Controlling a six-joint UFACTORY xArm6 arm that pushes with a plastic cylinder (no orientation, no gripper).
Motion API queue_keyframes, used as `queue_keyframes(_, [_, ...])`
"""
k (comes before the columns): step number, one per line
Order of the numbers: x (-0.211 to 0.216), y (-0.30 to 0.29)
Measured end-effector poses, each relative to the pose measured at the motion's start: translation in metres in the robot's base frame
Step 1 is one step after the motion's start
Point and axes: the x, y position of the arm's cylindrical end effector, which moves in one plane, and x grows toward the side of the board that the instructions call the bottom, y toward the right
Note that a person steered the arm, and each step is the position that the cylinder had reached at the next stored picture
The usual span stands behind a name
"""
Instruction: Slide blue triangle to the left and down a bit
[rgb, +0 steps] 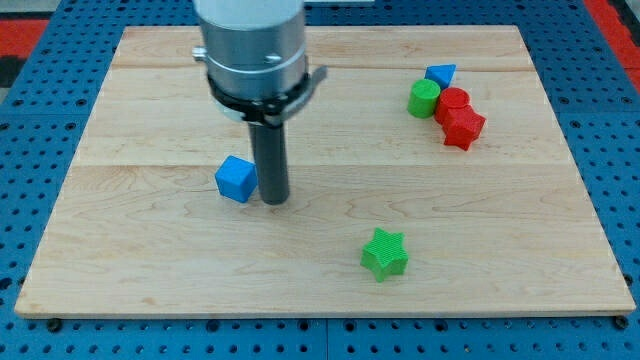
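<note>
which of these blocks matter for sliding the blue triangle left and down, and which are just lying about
For the job:
blue triangle, at the view's upper right, beside the green cylinder
my tip, far from it, just right of the blue cube

Just lying about:
blue cube
green cylinder
red cylinder
red star
green star

Silver-grey cylindrical arm (250, 40), black collar, straight dark rod down to my tip (274, 201).
</note>
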Motion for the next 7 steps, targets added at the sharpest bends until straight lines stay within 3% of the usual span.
queue_keyframes(2, [-0.011,-0.081])
queue_keyframes(3, [-0.014,-0.083])
queue_keyframes(4, [-0.044,-0.034])
queue_keyframes(6, [-0.182,-0.005])
queue_keyframes(7, [-0.222,0.070])
